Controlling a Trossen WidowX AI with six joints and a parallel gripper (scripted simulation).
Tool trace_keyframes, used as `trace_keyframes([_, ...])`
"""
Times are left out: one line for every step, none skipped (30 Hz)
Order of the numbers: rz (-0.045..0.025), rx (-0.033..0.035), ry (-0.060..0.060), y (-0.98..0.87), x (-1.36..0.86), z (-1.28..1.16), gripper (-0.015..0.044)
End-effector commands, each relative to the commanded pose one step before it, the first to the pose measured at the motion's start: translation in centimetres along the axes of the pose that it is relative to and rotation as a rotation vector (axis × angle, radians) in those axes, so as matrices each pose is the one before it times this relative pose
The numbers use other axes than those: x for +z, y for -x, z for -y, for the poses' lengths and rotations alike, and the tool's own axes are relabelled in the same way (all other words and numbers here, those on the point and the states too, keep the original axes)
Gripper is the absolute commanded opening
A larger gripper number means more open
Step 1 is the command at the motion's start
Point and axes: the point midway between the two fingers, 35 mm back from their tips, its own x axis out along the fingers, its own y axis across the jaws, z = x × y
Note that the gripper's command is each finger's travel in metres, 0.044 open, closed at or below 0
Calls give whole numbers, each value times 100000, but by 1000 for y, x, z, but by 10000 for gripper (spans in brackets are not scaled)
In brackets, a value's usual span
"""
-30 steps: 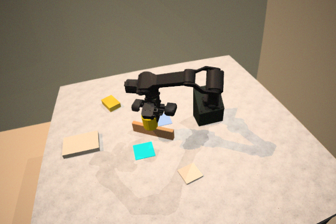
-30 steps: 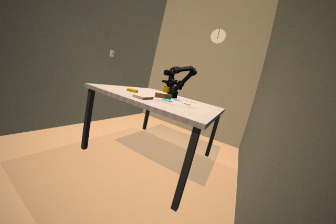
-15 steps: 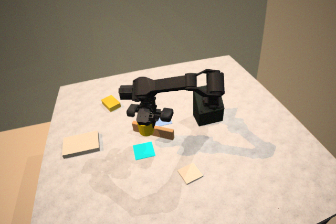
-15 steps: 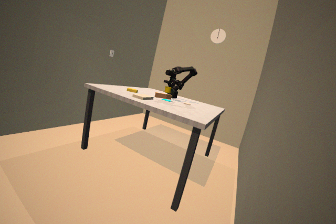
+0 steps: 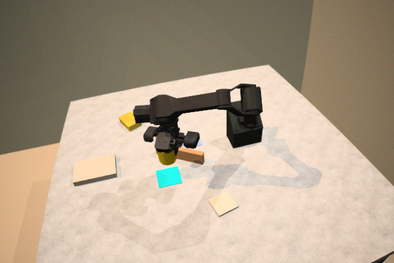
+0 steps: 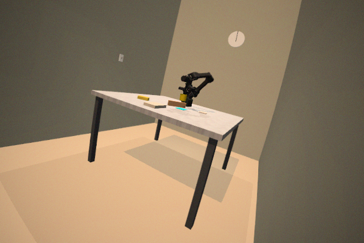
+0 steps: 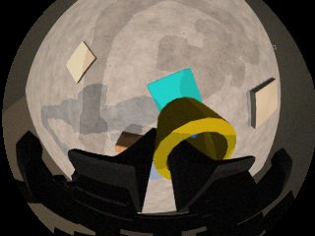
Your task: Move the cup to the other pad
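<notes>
The yellow cup (image 5: 167,157) (image 6: 183,97) (image 7: 182,110) is directly below the gripper (image 5: 167,149) (image 6: 183,93) (image 7: 161,133), its mouth toward the fingers. It is raised above the tabletop, roughly upright, on the far side of the cyan pad in the top view.

The largest thing is the pale table (image 5: 286,215) (image 6: 211,122), with sides here taken from the top view. The black arm (image 5: 197,101) (image 6: 202,74) reaches left across it from its base at right, and the gripper points down.

A thick beige slab (image 5: 95,168) (image 6: 154,104) (image 7: 266,103) lies at the left. The brown bar (image 5: 191,154) (image 6: 176,103) (image 7: 127,142) is near the middle, partly behind the cup; whether they touch is unclear. The cyan pad (image 5: 168,177) (image 6: 181,108) (image 7: 176,88) lies nearer than the bar, a thin cream tile (image 5: 223,203) (image 6: 202,112) (image 7: 81,62) nearer still and to the right. A yellow block (image 5: 129,121) (image 6: 143,98) sits far left, and a blue pad (image 5: 199,142) (image 7: 157,171) shows partly beyond the bar.

The gripper is closed on the cup's wall, one finger inside the mouth and the other outside. Smallest is a blue marble (image 7: 193,136), partly visible inside the cup; the marble count cannot be told.
</notes>
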Motion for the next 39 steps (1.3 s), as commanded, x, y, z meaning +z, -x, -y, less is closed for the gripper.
trace_keyframes([623, -558, 82, 320, 964, 219, 0])
trace_keyframes([17, 5, 7, 24, 198, 17, 0])
trace_keyframes([14, 5, 6, 18, 158, 13, 0])
trace_keyframes([0, 0, 0, -20, -2, 0, 0])
trace_keyframes([0, -1, 0, -40, -3, 1, 0])
trace_keyframes([-1, -2, 1, -61, -3, 1, 0])
trace_keyframes([-1, -2, 1, -83, -3, 2, 0])
trace_keyframes([0, -2, 1, -100, -2, 2, 0])
trace_keyframes([0, -3, 1, -117, -2, 1, 0])
trace_keyframes([0, -2, 1, -128, -2, 1, 0])
trace_keyframes([1, -2, 1, -132, 0, 2, 0])
trace_keyframes([1, -2, 2, -140, 2, 4, 0])
trace_keyframes([2, -2, 2, -144, 4, 6, 0])
trace_keyframes([3, -2, 2, -149, 6, 6, 0])
trace_keyframes([3, -2, 2, -155, 8, 7, 0])
trace_keyframes([4, -1, 2, -154, 9, 7, 0])
trace_keyframes([4, -1, 2, -152, 10, 7, 0])
trace_keyframes([4, -1, 2, -152, 10, 7, 0])
trace_keyframes([4, -1, 2, -152, 9, 7, 0])
trace_keyframes([4, 0, 2, -152, 9, 6, 0])
trace_keyframes([5, 0, 2, -153, 8, 6, 0])
trace_keyframes([5, 0, 2, -153, 8, 5, 0])
trace_keyframes([5, 0, 2, -153, 8, 5, 0])
trace_keyframes([5, 0, 2, -153, 8, 5, 0])
trace_keyframes([5, 0, 2, -153, 8, 5, 0])
trace_keyframes([5, 1, 2, -153, 7, 4, 0])
trace_keyframes([5, 1, 2, -153, 7, 4, 0])
trace_keyframes([6, 1, 2, -153, 7, 4, 0])
trace_keyframes([6, 1, 2, -153, 7, 3, 0])
trace_keyframes([6, 1, 2, -153, 6, 3, 0])
trace_keyframes([6, 1, 2, -153, 6, 3, 0])
trace_keyframes([6, 1, 2, -153, 6, 2, 0])
trace_keyframes([6, 2, 2, -153, 6, 2, 0])
trace_keyframes([6, 2, 1, -153, 5, 1, 0])
trace_keyframes([6, 2, 1, -153, 5, 1, 0])
trace_keyframes([6, 2, 1, -153, 5, 0, 0])
trace_keyframes([6, 2, 1, -153, 4, 0, 0])
trace_keyframes([6, 2, 1, -153, 4, 0, 0])
trace_keyframes([6, 2, 1, -153, 3, -1, 0])
